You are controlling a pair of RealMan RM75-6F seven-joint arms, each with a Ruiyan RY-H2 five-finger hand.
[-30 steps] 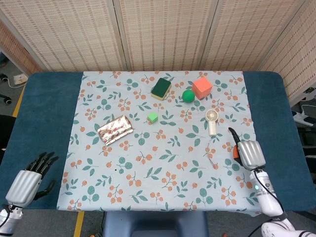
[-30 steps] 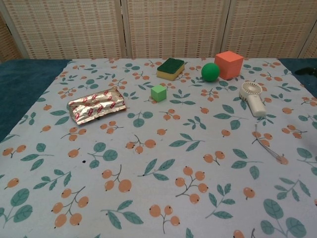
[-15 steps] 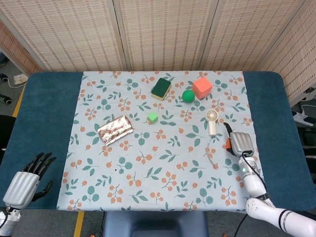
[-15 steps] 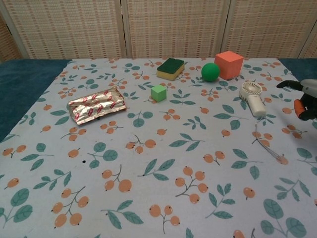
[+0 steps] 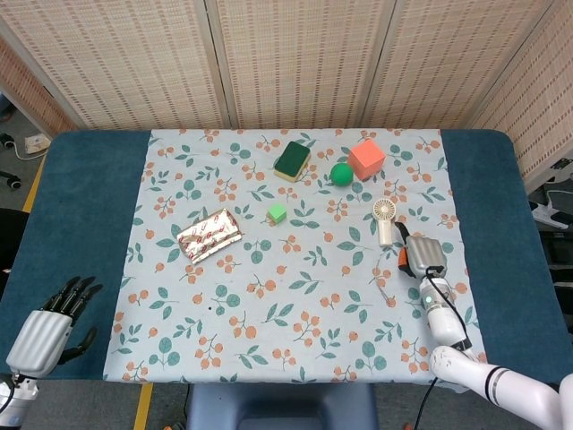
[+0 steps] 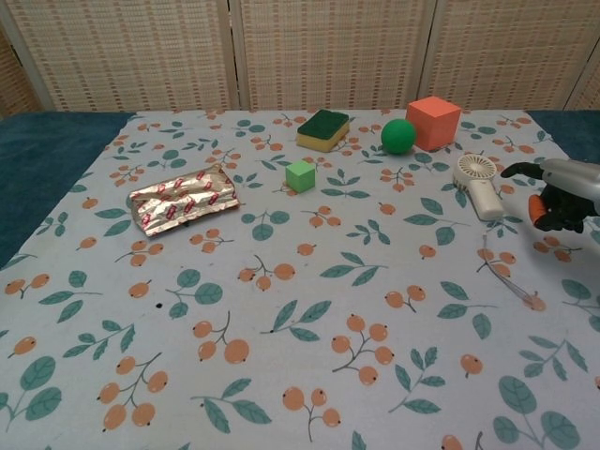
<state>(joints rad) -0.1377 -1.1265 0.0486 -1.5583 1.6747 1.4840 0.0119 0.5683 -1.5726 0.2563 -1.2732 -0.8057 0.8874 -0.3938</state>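
Observation:
My right hand (image 5: 421, 256) hovers over the right side of the floral cloth (image 5: 295, 305), just right of and nearer than the small white handheld fan (image 5: 384, 219). In the chest view this right hand (image 6: 562, 193) has one finger stretched toward the fan (image 6: 477, 184) and the rest curled in, holding nothing and a short gap away from the fan. My left hand (image 5: 45, 327) hangs off the table's near left corner with its fingers spread and nothing in it; only the head view shows it.
At the back of the cloth sit an orange cube (image 5: 366, 158), a green ball (image 5: 340, 173) and a green-topped sponge (image 5: 292, 160). A small green cube (image 5: 277, 213) lies mid-cloth and a foil packet (image 5: 209, 236) to the left. Blue table (image 5: 89, 206) borders the cloth.
My right hand has moved away from the near right edge, forward and leftward, closing on the fan and entering the chest view. The left hand has barely moved.

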